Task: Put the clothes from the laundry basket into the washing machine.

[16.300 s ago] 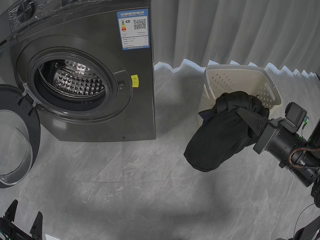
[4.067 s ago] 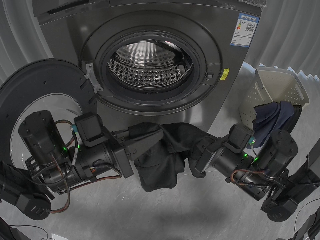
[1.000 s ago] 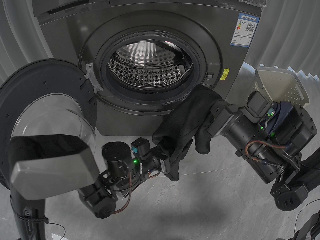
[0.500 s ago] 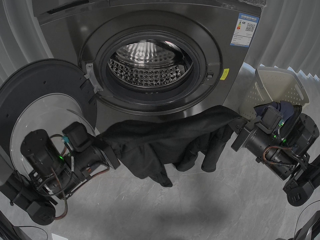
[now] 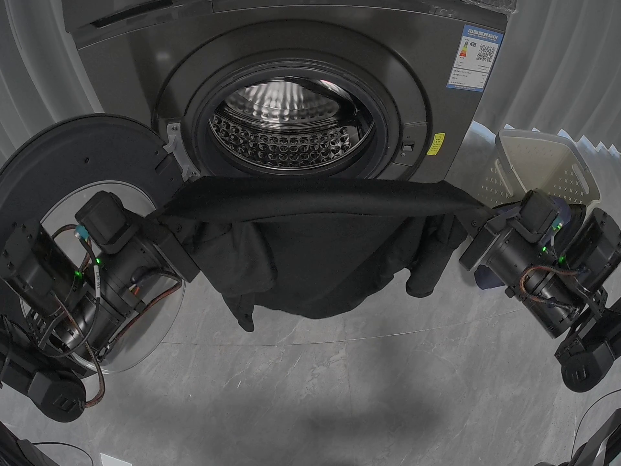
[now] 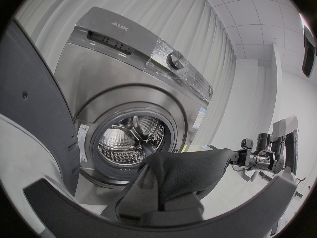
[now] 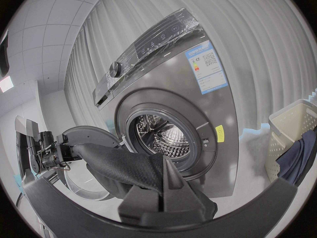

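Left gripper and right gripper each pinch the black garment, stretched between them; washing machine beyond.

washing machine front | blue label with QR code | yellow sticker beside door opening

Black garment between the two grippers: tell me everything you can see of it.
The black garment is soft, matte, textured fabric. Its top edge is stretched taut and level between the left gripper and right gripper, each shut on one end. The rest hangs in loose folds before the open washing machine, off the floor.
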